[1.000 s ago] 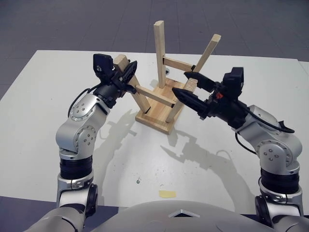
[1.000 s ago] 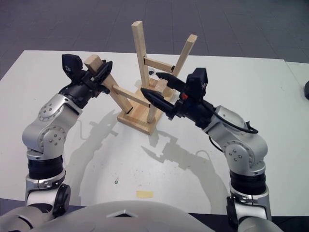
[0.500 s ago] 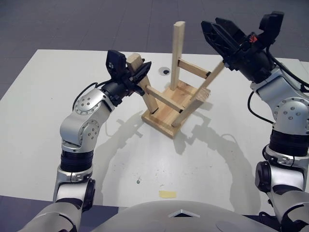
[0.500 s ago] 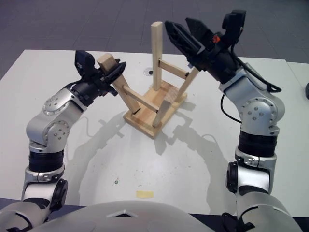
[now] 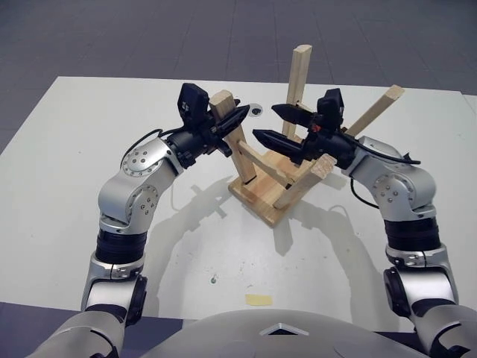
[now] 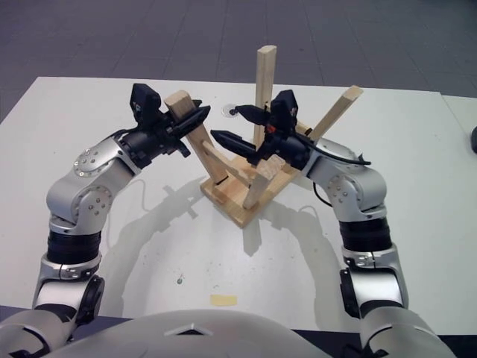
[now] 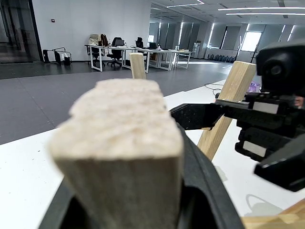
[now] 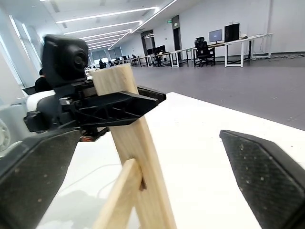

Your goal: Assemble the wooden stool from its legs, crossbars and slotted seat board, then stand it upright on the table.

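My left gripper [image 5: 227, 123] pinches a leg [image 5: 240, 153] of the light, stiff, upturned wooden stool [image 5: 262, 203] near its end; my right gripper [image 5: 266, 121], spread, would best grasp another.

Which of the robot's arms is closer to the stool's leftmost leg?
Left. The left gripper is shut on that leg; the right gripper hovers open nearby, not touching.

stool [image 5: 277, 173]: pale wood, assembled, turned upside down
seat board [image 5: 257, 195]: lowest part, laid on white table [image 5: 112, 112], mid-table
legs [image 5: 299, 74]: four, pointed up, splayed outward
crossbars [image 5: 261, 158]: slotted between adjacent legs
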Robot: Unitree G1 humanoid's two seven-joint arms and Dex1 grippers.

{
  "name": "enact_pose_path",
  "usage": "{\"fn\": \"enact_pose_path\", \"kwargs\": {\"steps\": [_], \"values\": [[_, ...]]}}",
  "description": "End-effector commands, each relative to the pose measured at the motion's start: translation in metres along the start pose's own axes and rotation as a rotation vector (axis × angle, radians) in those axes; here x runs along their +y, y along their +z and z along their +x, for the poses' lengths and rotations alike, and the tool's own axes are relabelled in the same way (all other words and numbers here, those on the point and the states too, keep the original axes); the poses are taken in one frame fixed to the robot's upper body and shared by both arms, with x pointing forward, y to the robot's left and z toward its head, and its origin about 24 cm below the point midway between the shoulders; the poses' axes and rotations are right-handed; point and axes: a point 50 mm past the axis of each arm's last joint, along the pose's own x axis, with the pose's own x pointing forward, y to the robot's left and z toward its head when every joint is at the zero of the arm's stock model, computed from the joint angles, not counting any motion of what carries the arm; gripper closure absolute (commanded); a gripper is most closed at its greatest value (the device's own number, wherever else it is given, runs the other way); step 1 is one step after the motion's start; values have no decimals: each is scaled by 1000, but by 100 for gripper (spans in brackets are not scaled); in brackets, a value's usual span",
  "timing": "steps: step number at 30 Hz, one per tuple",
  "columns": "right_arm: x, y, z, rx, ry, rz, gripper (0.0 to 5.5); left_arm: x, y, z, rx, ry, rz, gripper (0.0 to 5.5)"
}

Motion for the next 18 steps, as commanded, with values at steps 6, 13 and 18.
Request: {"fn": "enact_pose_path", "kwargs": {"steps": [6,13,18], "values": [[-16,-69,-16,291,-141,-28,10,-4,-36,-8,224,-27,-1,442],[-15,-66,-18,212,-222,3,10,4,-39,-4,227,60,-11,435],[-22,-49,-24,121,-316,12,10,7,-29,4,131,106,-220,447]]}}
